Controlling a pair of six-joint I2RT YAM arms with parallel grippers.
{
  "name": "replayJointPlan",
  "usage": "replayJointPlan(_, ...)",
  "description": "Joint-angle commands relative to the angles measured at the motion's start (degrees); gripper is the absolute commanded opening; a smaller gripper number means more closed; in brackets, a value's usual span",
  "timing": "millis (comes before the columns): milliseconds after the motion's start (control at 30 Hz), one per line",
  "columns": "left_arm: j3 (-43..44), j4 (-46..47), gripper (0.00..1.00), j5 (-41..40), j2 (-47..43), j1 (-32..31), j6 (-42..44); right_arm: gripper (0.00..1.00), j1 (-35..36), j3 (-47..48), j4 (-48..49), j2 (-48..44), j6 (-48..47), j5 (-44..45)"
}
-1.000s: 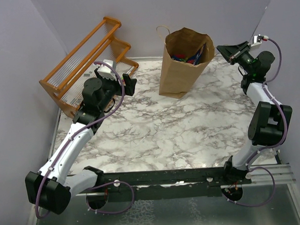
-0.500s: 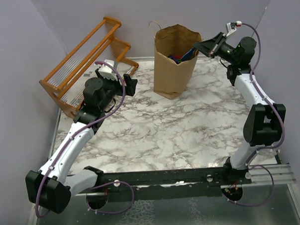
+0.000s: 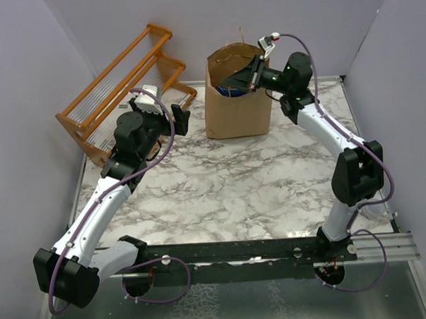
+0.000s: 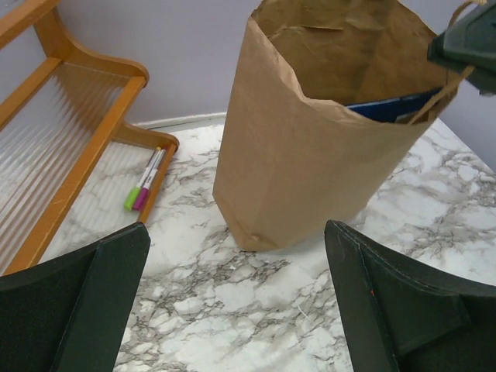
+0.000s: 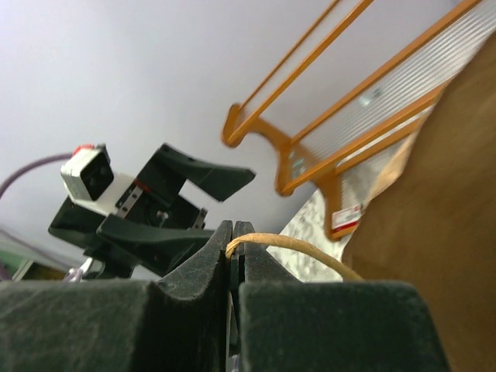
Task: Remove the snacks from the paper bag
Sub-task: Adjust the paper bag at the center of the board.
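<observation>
The bag point(image 3: 237, 105) stands upright on the counter point(image 3: 221, 187) at the rear, just right of the orange rack point(image 3: 114, 86), its mouth open. The right pincer point(image 5: 232, 232) reaches across the bag's right rim and is closed on the handle point(image 5: 298, 249); in the right wrist view the thin twisted paper loop runs out from between the two pressed-together black fingers point(image 5: 194, 267). From the left wrist view the same handle slants down from that pincer to the bag's near rim.

Inside the bag, a dark blue packet point(image 4: 385, 108) shows just below the near rim; the other snacks are hidden by the paper wall. No packet lies on the counter.

The left pincer point(image 3: 181, 120) hangs above the counter to the left of the bag, apart from it, pointing at its lower half. Its jaws are spread wide and hold nothing; the two dark fingers point(image 4: 77, 310) frame the bag's base in the left wrist view.

Two markers point(image 4: 143, 186), one green-capped and one purple, lie side by side on the counter against the rack's lower rail, well to the left of the bag's foot. The bag's sides are creased, with a fold running down its near corner
</observation>
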Motion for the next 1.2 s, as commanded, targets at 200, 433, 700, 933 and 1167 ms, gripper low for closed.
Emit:
replayJointPlan(200,1.8,-2.1,0.99,-4.7,-2.4,1.4,1.8,0.01,9.4,-6.5,4.1,-6.9,0.6,-1.0)
replayJointPlan(433,0.6,-0.2,0.99,-4.8,-4.4,4.3,0.5,0.01,11.6,-16.5,2.6,-14.6,-2.6,-4.9)
replayJointPlan(700,2.0,-2.0,0.99,-6.3,-4.7,5.2,-8.0,0.01,11.5,-25.3,-22.3,-29.1,-20.9,1.0)
replayJointPlan(933,9.1,-6.8,0.99,2.6,1.2,5.2,-19.2,0.01,11.5,-30.1,-39.6,-41.1,-31.2,21.5)
replayJointPlan(1167,17.9,-3.8,0.99,17.7,12.5,5.2,-24.7,0.01,11.5,-31.9,-44.5,-49.1,-35.8,36.9)
